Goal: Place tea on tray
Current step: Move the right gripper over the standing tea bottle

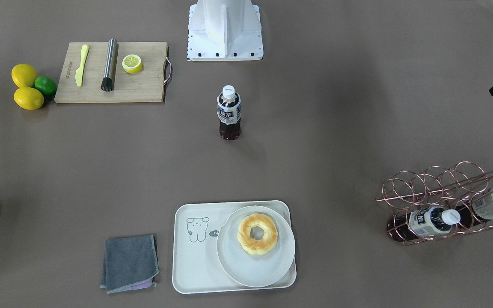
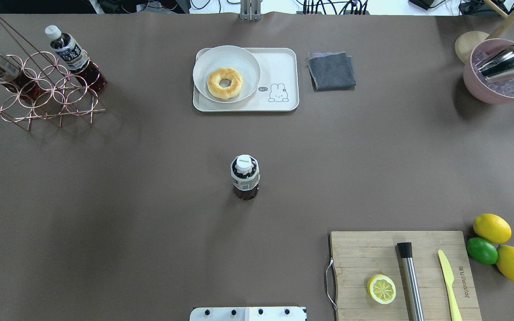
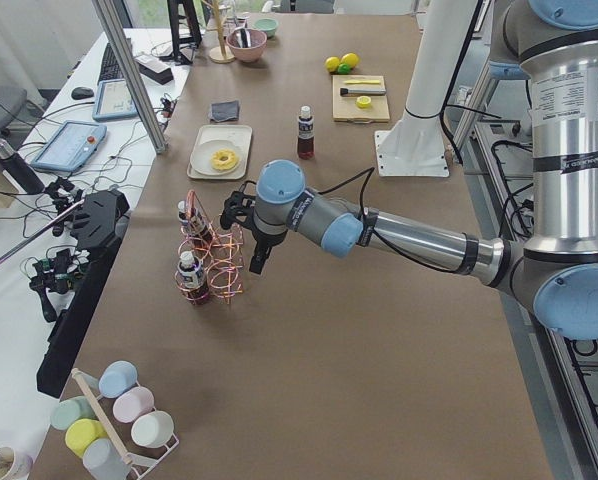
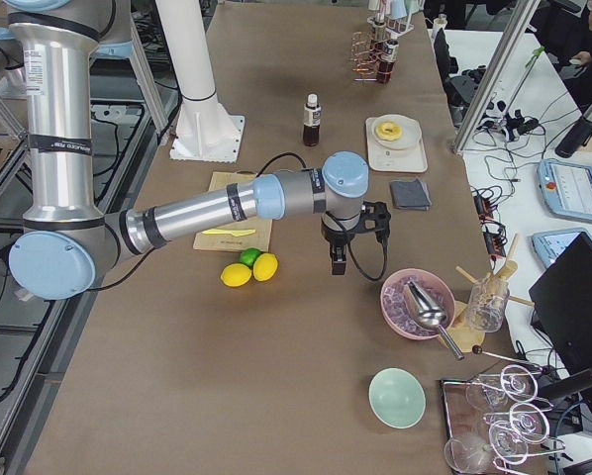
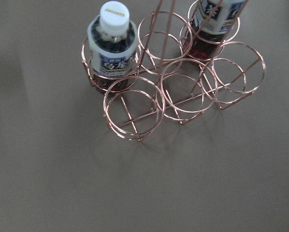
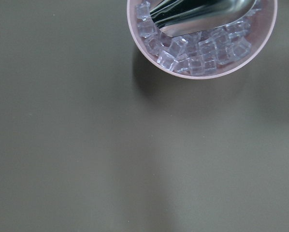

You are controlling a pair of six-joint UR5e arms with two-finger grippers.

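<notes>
One tea (image 2: pixel 245 178) upright mid-table, plate (image 2: pixel 249 61) covering half the tray (image 2: pixel 280 62), jaws' state indiscernible.

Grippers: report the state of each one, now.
Left gripper: cannot tell open or shut; side view only, by the wire rack.
Right gripper: cannot tell; side view only, near the pink bowl.
The tea stands alone, in neither.

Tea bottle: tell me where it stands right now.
In the overhead view the tea stands upright at the middle of the table, apart from everything, between the robot's base nearer and the tray farther away.
</notes>
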